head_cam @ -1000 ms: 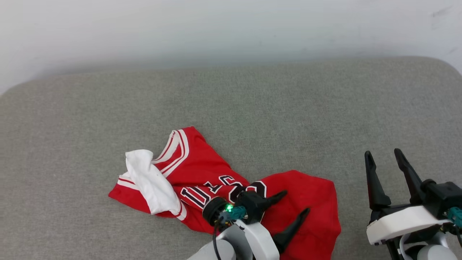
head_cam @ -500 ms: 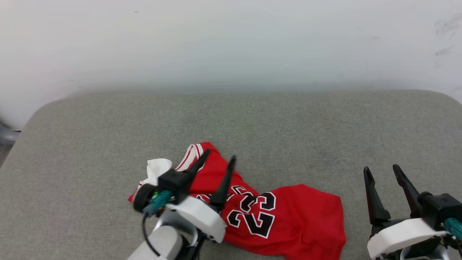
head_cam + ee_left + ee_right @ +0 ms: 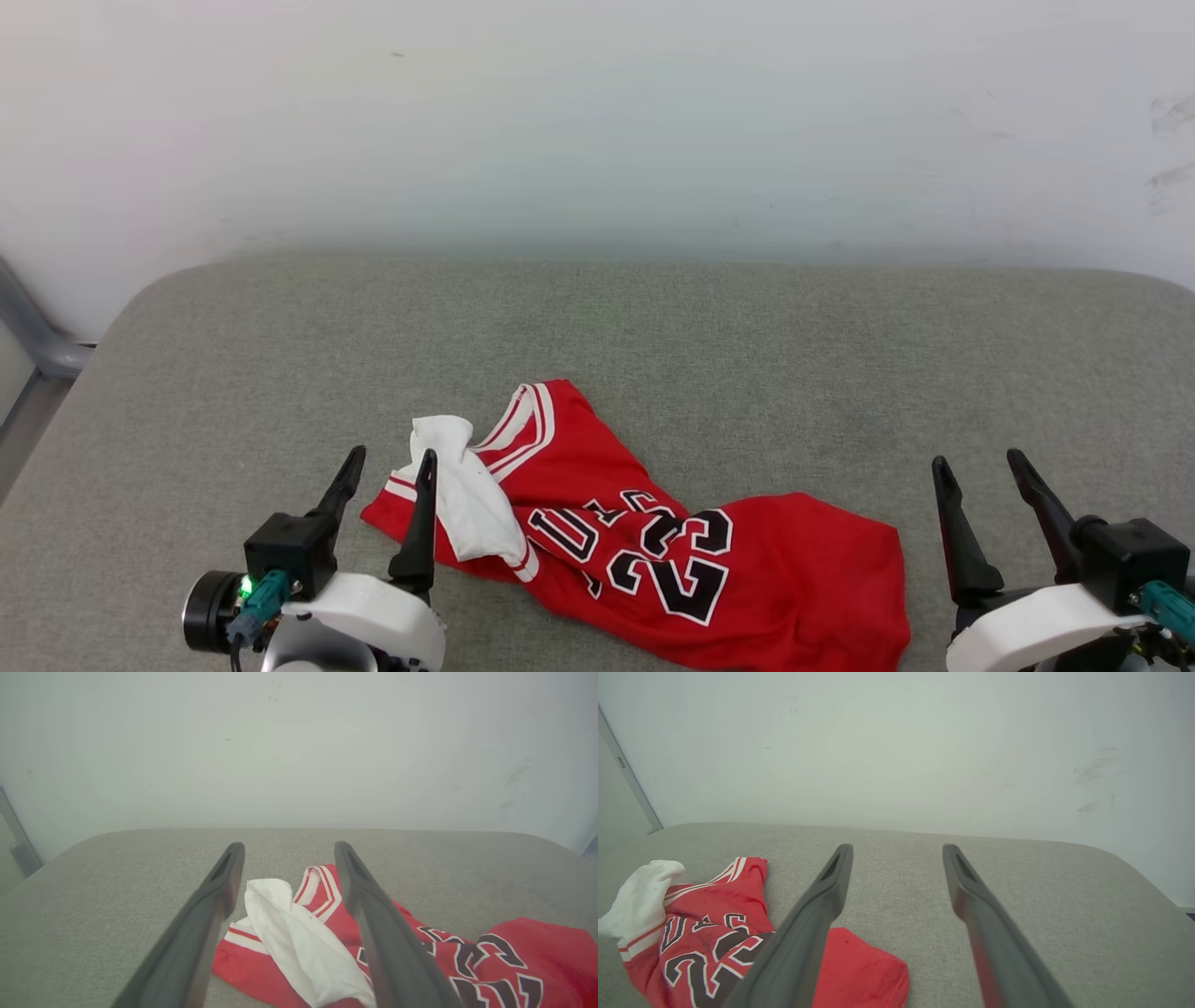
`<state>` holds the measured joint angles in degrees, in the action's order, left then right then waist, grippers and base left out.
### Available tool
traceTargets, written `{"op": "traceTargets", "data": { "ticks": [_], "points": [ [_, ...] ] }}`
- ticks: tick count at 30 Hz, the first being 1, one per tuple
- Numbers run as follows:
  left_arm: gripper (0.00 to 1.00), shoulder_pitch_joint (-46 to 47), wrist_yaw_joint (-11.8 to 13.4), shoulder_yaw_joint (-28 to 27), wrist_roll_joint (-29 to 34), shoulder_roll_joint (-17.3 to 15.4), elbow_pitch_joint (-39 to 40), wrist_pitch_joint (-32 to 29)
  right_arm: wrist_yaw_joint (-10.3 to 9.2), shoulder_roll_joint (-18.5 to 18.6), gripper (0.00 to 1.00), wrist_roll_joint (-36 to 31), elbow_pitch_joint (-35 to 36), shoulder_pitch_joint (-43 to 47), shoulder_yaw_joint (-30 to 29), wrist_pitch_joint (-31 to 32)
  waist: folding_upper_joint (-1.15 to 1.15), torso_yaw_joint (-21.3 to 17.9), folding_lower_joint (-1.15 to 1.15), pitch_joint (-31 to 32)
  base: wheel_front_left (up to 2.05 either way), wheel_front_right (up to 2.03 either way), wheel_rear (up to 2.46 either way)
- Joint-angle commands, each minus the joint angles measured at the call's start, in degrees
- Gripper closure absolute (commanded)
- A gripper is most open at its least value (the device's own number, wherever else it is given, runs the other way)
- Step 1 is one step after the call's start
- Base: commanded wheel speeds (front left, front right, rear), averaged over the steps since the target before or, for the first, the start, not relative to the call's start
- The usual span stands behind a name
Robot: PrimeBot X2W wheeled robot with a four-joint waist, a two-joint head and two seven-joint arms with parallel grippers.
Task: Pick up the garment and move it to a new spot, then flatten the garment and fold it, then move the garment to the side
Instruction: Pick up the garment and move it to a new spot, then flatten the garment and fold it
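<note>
Plainly crumpled, the garment (image 3: 653,551) lies at 6 o'clock on the grey tabletop (image 3: 653,327) in the head view, with the left pincer (image 3: 393,455) at 7 and the right pincer (image 3: 976,458) at 4 — both spread wide, empty. Left wrist view: its white sleeve (image 3: 299,933) shows between the fingers. Right wrist view: the garment sits at 8 o'clock.

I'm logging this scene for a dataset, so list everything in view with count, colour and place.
garment: one, red with white sleeve and black 23, crumpled, near middle of the surface.
padded surface: one, grey, under the garment.
wall: one, white, behind the surface.
metal bar: one, grey, far left.
left gripper: one, dark fingers, open, at the garment's left end.
right gripper: one, dark fingers, open, near right, apart from the garment.
</note>
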<state>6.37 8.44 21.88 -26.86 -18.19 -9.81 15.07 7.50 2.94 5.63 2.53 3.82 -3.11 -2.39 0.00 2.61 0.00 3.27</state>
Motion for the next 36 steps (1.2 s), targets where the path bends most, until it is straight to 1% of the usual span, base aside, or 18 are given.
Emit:
{"op": "traceTargets", "data": {
  "ticks": [1, 7, 13, 18, 22, 24, 28, 32, 36],
  "points": [
    [0.0, -1.0, 0.1, -0.3, 0.6, -0.3, 0.4, 0.1, -0.02, -0.1, 0.0, 0.2, 0.2, 0.9, 0.1, 0.2, 0.0, 0.1, 0.0, 0.2, 0.0, 0.0, 0.0],
    [0.0, -2.3, 0.5, -0.9, 1.0, 0.1, 1.1, 0.1, -0.02, -0.1, 0.0, 0.6, 0.1, 1.1, 0.0, 0.3, 0.0, 0.3, 0.0, 0.4, 0.0, 0.0, 0.0],
    [0.0, -2.1, 0.3, -1.2, 1.1, 0.2, 1.3, 0.1, -0.02, -0.1, 0.0, 1.9, -1.1, 0.6, -0.5, 0.9, 0.0, 0.5, 0.0, 0.3, 0.0, 0.0, 0.0],
    [0.0, -1.0, -0.3, -0.8, 1.1, 0.7, 0.9, 0.1, -0.02, -0.1, 0.0, 4.2, -4.3, -0.9, -2.2, 4.8, 0.0, 2.4, 0.0, -0.1, 0.0, 0.0, 0.0],
    [0.0, -0.1, -0.8, -0.7, 1.5, 1.5, 0.8, 0.1, -0.02, -0.1, 0.0, 5.7, -7.0, -3.9, -3.3, 9.3, 0.0, 4.7, 0.0, -0.9, 0.0, 0.0, 0.0],
    [0.0, 0.6, -1.3, -0.3, 1.6, 2.0, 0.8, 0.1, -0.02, 0.0, 0.0, 5.4, -8.8, -6.2, -3.5, 12.2, 0.0, 6.3, 0.0, -1.6, 0.0, 0.0, 0.0],
    [0.0, 1.8, -2.4, 0.3, 2.3, 2.9, 0.6, 0.1, -0.02, 0.8, 0.0, 6.7, -13.4, -11.6, -1.9, 19.5, 0.0, 9.1, 0.0, -2.9, 0.0, 0.0, 0.0],
    [0.0, 3.5, -3.2, 0.4, 2.9, 4.2, 0.6, 0.1, -0.02, 2.9, 0.0, 8.7, -17.6, -18.5, 2.7, 27.0, 0.0, 11.3, 0.0, -5.5, 0.0, 0.0, 0.0],
    [0.0, 4.9, -4.1, -0.7, 3.7, 5.5, 0.4, 0.1, -0.02, 5.1, 0.0, 12.5, -21.7, -24.4, 9.7, 33.3, 0.0, 13.5, 0.0, -7.7, 0.0, 0.0, 0.0]
  ]
}}
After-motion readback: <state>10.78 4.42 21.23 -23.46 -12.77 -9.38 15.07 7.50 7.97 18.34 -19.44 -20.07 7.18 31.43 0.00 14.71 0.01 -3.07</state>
